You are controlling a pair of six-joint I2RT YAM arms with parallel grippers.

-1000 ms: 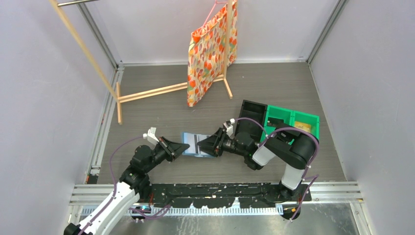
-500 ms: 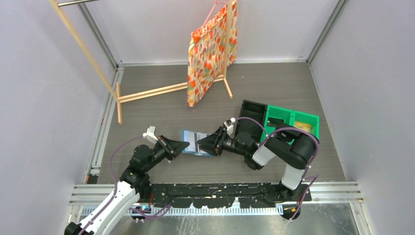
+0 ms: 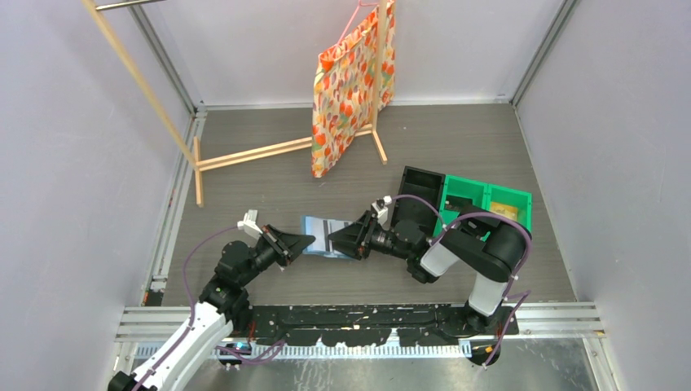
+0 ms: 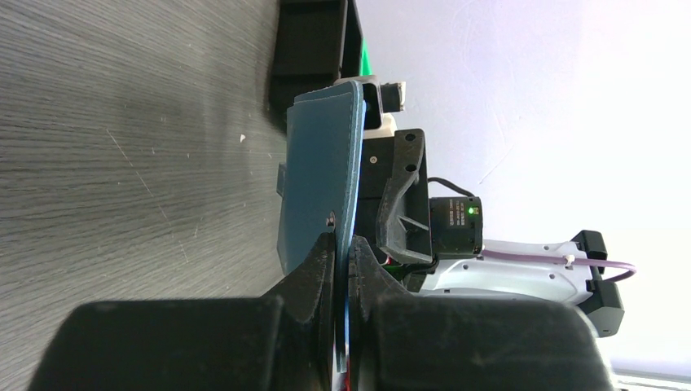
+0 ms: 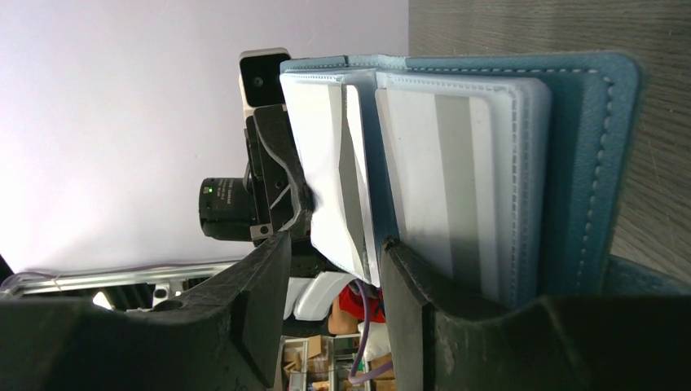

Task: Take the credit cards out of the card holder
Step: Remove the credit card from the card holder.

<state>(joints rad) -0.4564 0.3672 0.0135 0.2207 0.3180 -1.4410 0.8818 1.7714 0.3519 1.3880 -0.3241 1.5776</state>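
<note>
The teal-blue card holder (image 3: 320, 236) is held off the table between both arms, open. My left gripper (image 4: 342, 246) is shut on the edge of its cover (image 4: 322, 179). In the right wrist view its paler inside (image 5: 570, 163) shows translucent sleeves, with a whitish-grey striped credit card (image 5: 444, 187) in the front one. A loose white sleeve leaf (image 5: 334, 171) hangs between the spread fingers of my right gripper (image 5: 334, 257), which is open, with a clear gap on the leaf's left side. In the top view my right gripper (image 3: 341, 239) meets the holder from the right.
A black bin (image 3: 420, 191) and a green bin (image 3: 487, 202) with a yellowish item stand just behind the right arm. A patterned bag (image 3: 350, 81) hangs on a wooden rack (image 3: 244, 151) at the back. Side walls close in the table.
The right gripper's jaws have spread slightly wider around the sleeve leaf. The left gripper keeps its hold, and the card holder has barely moved.
</note>
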